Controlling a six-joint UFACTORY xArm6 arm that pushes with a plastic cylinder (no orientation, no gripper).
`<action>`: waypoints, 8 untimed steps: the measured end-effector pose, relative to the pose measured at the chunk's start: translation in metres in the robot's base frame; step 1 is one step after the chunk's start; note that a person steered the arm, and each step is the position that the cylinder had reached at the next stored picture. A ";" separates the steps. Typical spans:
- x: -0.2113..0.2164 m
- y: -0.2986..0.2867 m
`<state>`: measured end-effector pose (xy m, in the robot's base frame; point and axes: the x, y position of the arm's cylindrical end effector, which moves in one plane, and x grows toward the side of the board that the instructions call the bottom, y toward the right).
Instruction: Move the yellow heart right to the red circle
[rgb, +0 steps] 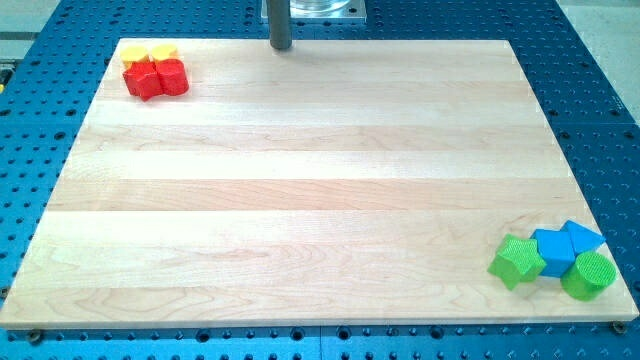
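Several blocks cluster at the board's top left corner. Two yellow blocks, one at the left (137, 56) and one at the right (162, 51), lie at the back; I cannot tell which is the heart. In front of them and touching them sit a red star (146, 80) and a red circle (174, 76). My tip (282, 47) is at the board's top edge, well to the right of this cluster and apart from all blocks.
At the bottom right corner lie a green star (517, 261), a blue cube (553, 251), a blue triangular block (582, 237) and a green circle (589, 275). The wooden board (320, 190) rests on a blue perforated table.
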<state>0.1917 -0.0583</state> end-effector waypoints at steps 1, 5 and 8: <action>0.000 -0.023; -0.001 -0.100; 0.008 -0.200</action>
<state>0.2000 -0.2581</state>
